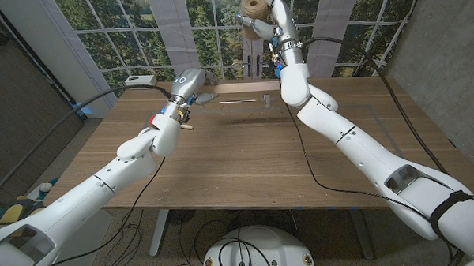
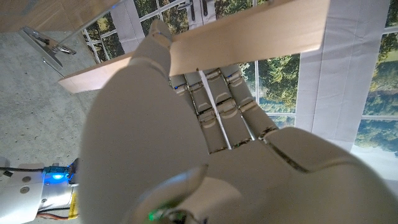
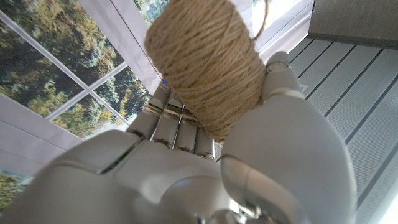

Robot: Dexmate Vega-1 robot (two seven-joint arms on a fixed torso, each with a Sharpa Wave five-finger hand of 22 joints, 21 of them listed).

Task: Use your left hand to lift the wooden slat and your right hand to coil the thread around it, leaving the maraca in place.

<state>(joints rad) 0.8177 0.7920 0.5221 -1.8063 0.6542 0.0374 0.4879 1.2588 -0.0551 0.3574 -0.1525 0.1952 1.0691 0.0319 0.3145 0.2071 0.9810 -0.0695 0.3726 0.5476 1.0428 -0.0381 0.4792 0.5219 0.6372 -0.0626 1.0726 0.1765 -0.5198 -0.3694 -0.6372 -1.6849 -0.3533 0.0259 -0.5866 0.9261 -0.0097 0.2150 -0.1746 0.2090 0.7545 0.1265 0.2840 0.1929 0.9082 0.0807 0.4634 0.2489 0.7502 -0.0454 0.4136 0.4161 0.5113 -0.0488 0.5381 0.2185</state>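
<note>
left hand (image 1: 189, 87) gripped the wooden slat (image 2: 249, 37), right hand (image 1: 265, 21) clutched the thread spool (image 3: 208, 62) — best bring it down, keep slat steady.

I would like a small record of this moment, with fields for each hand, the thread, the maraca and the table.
left hand: the left hand grips the wooden slat, lifted above the table
right hand: the right hand holds the spool of thread, raised high
thread: wound on the spool; whether a strand reaches the slat cannot be told
maraca: a pale stick-like thing lies at the far side of the table, touched by neither hand; too small to identify surely
table: wooden table
</note>
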